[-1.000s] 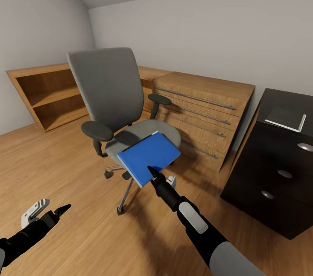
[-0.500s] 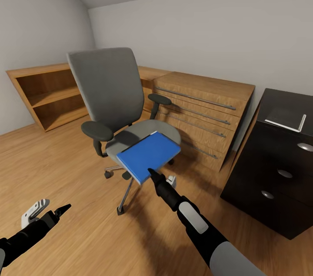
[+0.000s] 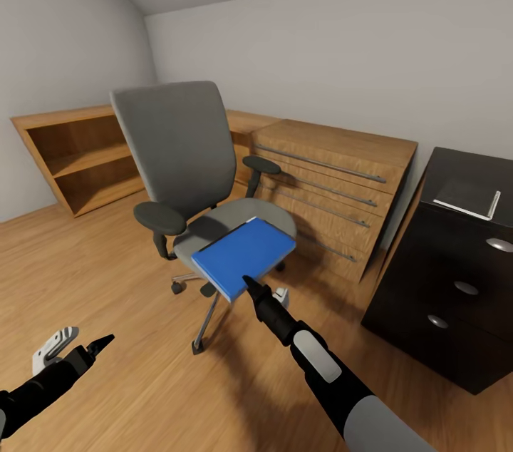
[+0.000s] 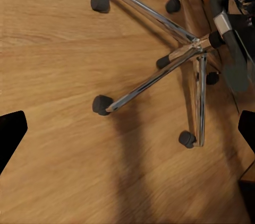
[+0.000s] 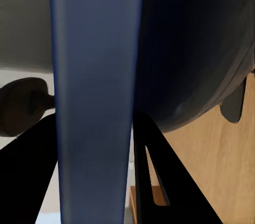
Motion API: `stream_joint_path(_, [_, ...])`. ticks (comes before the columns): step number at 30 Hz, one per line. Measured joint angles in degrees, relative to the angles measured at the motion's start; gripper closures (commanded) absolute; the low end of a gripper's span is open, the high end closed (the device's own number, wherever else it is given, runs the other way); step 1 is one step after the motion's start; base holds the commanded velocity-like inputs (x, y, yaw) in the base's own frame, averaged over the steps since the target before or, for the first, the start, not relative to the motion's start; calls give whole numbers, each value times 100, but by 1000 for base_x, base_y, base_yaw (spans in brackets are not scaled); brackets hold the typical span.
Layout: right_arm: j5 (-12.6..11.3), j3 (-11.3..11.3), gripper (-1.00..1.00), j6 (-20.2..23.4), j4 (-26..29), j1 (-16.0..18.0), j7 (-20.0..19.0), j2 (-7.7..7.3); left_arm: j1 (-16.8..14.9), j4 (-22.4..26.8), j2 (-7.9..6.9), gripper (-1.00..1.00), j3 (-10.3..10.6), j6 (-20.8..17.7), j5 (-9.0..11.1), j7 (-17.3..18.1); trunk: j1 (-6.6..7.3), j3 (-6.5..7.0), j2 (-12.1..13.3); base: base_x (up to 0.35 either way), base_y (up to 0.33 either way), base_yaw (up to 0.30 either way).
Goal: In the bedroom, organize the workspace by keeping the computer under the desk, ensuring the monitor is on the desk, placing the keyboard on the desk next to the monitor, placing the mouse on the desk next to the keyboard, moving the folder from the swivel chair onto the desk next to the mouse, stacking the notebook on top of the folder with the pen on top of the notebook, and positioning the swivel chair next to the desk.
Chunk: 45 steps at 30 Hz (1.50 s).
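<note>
The grey swivel chair (image 3: 178, 152) stands on the wood floor with the bright-blue folder (image 3: 242, 252) lying on its seat, near corner overhanging the front. My right gripper (image 3: 249, 286) is at the folder's near edge. In the right wrist view its black fingers (image 5: 154, 171) press against both faces of the folder's edge (image 5: 95, 102), so it is shut on the folder. My left gripper (image 3: 100, 345) hangs low over the floor, open, looking at the chair's chrome base (image 4: 191, 49). On the black desk (image 3: 456, 167) at right lies the grey notebook (image 3: 463, 193) with the white pen (image 3: 494, 202).
A light-wood chest of drawers (image 3: 335, 181) stands behind the chair, against the wall. A low open shelf unit (image 3: 78, 160) runs along the left wall under the sloped ceiling. The desk's dark drawer unit (image 3: 456, 288) with silver knobs is close on my right.
The whole picture has dropped a few pixels, so the camera moved. My right gripper drew back slightly toward the folder's near edge, and the folder shifted a little with it.
</note>
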State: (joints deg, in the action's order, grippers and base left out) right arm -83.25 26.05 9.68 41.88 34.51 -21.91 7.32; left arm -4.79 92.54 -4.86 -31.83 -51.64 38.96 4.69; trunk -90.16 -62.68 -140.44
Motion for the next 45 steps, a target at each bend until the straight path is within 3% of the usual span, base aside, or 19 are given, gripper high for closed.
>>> stream_joint_path(15, [33,-14,100,-58,115,0,-17,-61,0,-175,42,-100,2,53,-2,-28,329,269,602,0,0,0])
stream_joint_path(16, [32,-12,100,-60,168,0,-13,-95,0,-278,44,-100,3,61,-55,-31,351,287,642,0,0,0])
stream_joint_path(20, [35,-15,100,-63,222,0,-15,-136,0,-561,60,-100,-9,69,-896,-19,439,359,802,0,0,0])
stream_joint_path(22, [35,-16,100,-63,226,0,-16,-146,0,-787,87,-100,-12,76,-1130,-12,483,395,882,0,0,0])
stream_joint_path(26, [36,-10,100,-63,228,0,-10,-151,0,-1029,101,-100,-7,84,-1264,-13,571,467,1043,0,0,0])
stream_joint_path(38, [44,0,100,-63,237,0,1,-154,0,-1136,114,-100,-7,92,-1328,-16,832,682,1524,-168,-46,0])
stream_joint_path(40, [44,0,100,-63,239,0,-4,-156,0,-1151,114,-100,-10,94,-1389,-16,875,718,1605,-311,-120,0])
stream_joint_path(42, [44,-5,100,-63,299,0,-2,-164,0,-1226,131,-100,22,95,-1627,-16,921,754,1685,-153,-60,0])
stream_joint_path(45, [44,-6,100,-68,325,0,0,-167,0,-1314,157,-100,128,98,-1782,-15,988,808,1805,-67,-26,0])
